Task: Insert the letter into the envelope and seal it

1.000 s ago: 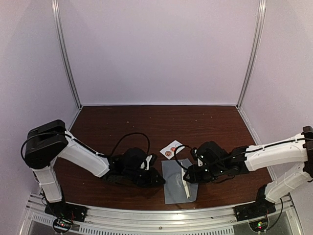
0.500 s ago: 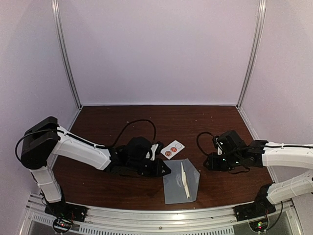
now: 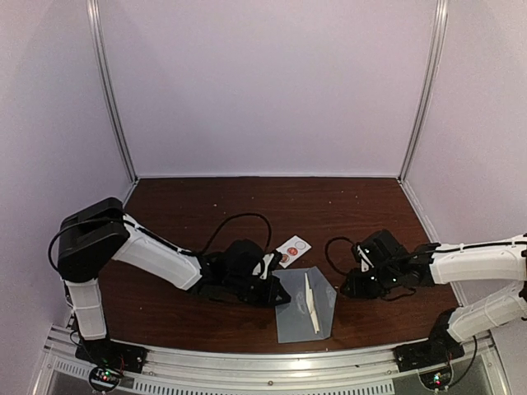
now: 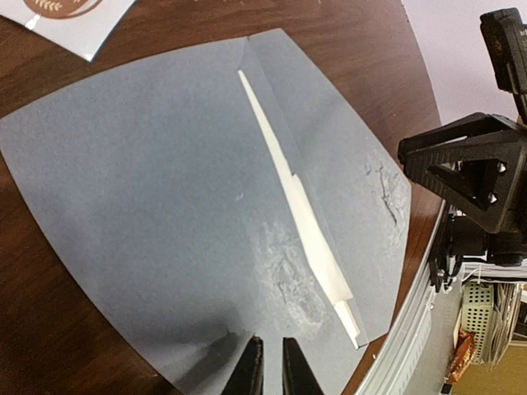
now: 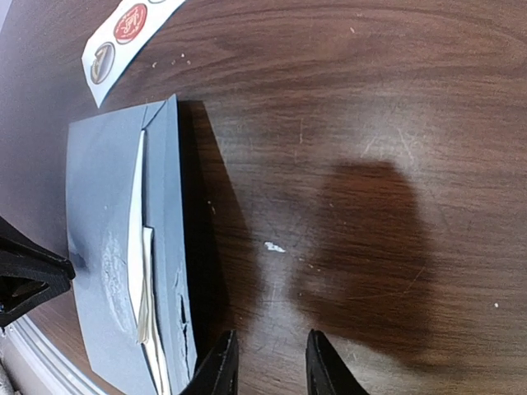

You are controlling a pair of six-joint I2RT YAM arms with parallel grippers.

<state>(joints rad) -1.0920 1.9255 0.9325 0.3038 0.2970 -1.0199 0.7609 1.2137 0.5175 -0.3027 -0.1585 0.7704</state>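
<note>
Two black claws sit low over a dark brown table (image 3: 206,206) with a wood-grain surface, one on each side of the paper.

On the left, the left gripper (image 3: 282,296) reaches to the left edge of the envelope (image 3: 292,321). In the left wrist view its fingers (image 4: 251,370) are drawn almost together with only a thin slit between them, and their tips hang over the grey-blue sheet. Whether they pinch paper cannot be told.

Just beyond that claw lies a small white card (image 3: 291,250) with round stickers, one red and one darker. The left wrist view catches a pale wreath-like motif on one roundel, but no words can be read anywhere on it.

The envelope lies flat near the front edge of the table, between the two arms and just beside the card. It is matte, grey-blue and five-sided, with a straight fold line running along its length. Pale scuffed, crinkled patches mark its surface on both sides of that fold.

A narrow strip of the letter (image 3: 311,303), white and smooth, shows along the fold and tapers to a point at the far end.

On the right, the right gripper (image 3: 350,288) sits apart from the envelope over bare wood. Its fingers (image 5: 221,366) are spread, with nothing between them.
</note>
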